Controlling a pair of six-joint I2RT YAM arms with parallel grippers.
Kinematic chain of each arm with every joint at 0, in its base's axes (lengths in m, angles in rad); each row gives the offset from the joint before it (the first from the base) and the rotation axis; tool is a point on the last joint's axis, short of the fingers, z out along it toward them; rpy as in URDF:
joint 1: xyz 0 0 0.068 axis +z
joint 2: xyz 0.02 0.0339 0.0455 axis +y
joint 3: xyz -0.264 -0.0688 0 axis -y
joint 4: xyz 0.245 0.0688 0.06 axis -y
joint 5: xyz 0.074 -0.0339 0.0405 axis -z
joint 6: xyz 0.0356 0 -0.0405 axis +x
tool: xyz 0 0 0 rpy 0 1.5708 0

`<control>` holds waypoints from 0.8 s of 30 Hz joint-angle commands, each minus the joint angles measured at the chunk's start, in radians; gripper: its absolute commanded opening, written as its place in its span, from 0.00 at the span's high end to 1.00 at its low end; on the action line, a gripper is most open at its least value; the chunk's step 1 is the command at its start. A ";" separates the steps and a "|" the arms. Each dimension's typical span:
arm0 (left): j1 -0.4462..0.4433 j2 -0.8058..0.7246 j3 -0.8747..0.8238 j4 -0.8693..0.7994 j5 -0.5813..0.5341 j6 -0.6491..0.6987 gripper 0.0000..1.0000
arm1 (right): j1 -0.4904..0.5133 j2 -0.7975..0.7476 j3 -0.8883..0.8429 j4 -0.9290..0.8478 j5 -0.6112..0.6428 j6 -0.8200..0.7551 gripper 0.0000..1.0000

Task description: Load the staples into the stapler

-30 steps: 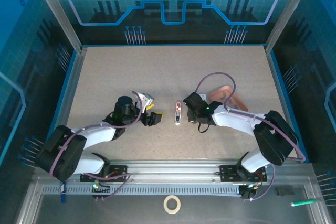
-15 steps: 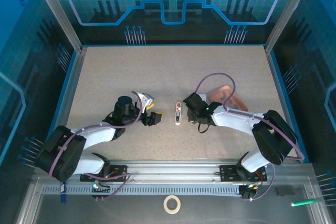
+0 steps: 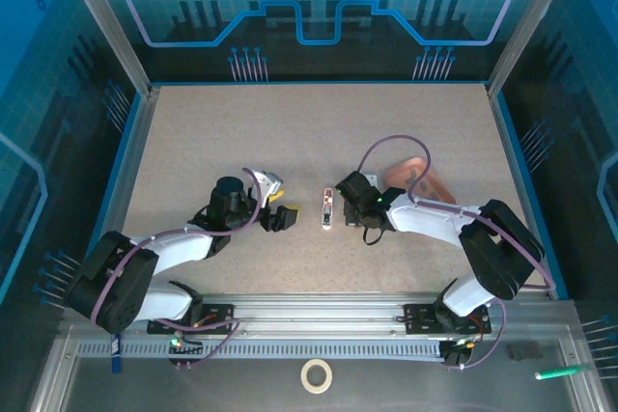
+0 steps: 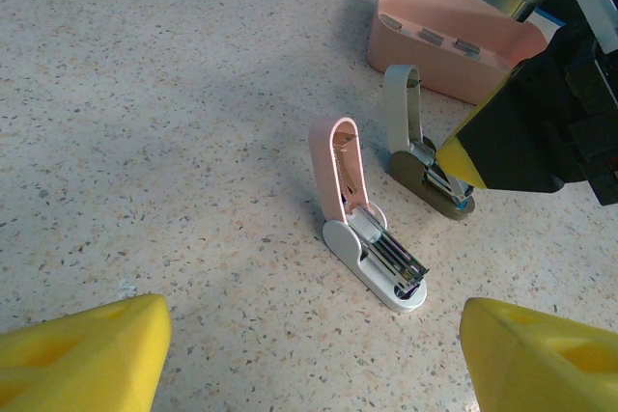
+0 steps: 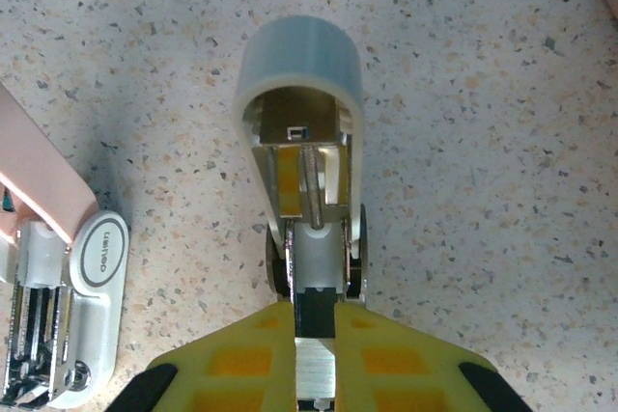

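Stapler (image 4: 372, 243), white with its pink lid hinged up, lies mid-table between the arms, and the left gripper (image 4: 309, 359) waits near it with its jaws apart. The right gripper (image 5: 314, 320) is pinched on a thin metal piece (image 5: 314, 308) at the front of a grey stapler (image 5: 301, 142); whether this piece is a staple strip cannot be told. It should go in flat, in line with the channel.

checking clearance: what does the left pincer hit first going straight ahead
Probably the open stapler, standing centred ahead of the left pincer; the grey stapler at the right pincer sits further back.
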 commanded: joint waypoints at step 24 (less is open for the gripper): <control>-0.008 -0.027 0.025 -0.006 0.038 0.023 0.20 | 0.018 -0.044 -0.035 0.033 0.040 -0.061 0.85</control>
